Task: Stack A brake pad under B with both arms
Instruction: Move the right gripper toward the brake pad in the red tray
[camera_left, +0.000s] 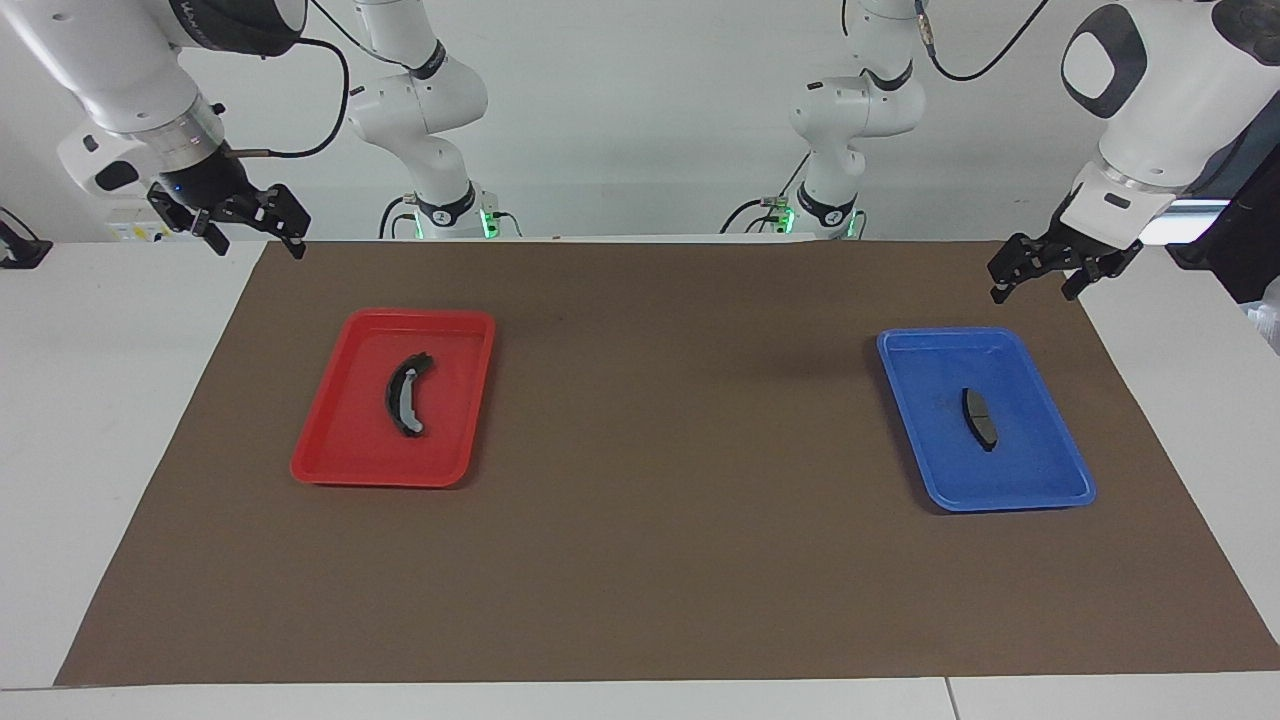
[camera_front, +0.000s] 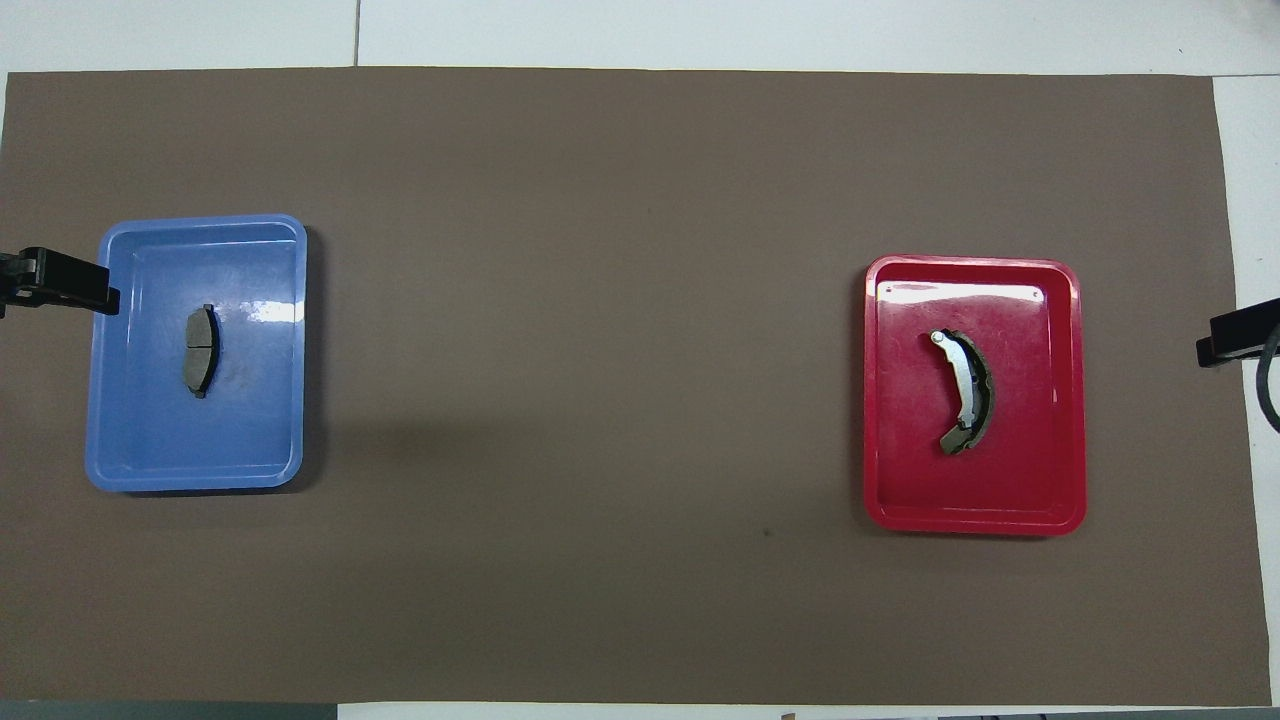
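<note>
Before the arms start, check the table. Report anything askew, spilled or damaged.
Nothing stands out. The small grey pad lies flat in the blue tray; the curved black pad lies flat in the red tray. Both trays sit on the brown mat, the blue one slightly turned. Both arms wait, empty.

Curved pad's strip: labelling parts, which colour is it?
Pale grey-white, on the curved black pad in the red tray; clearest in the overhead view.

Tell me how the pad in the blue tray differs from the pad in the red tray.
The A brake pad is short, nearly straight and plain dark grey; B is longer, strongly curved and black with a pale strip. A lies in the blue tray at the left arm's end; B lies in the red tray at the right arm's end. Both lie flat and untouched.
</note>
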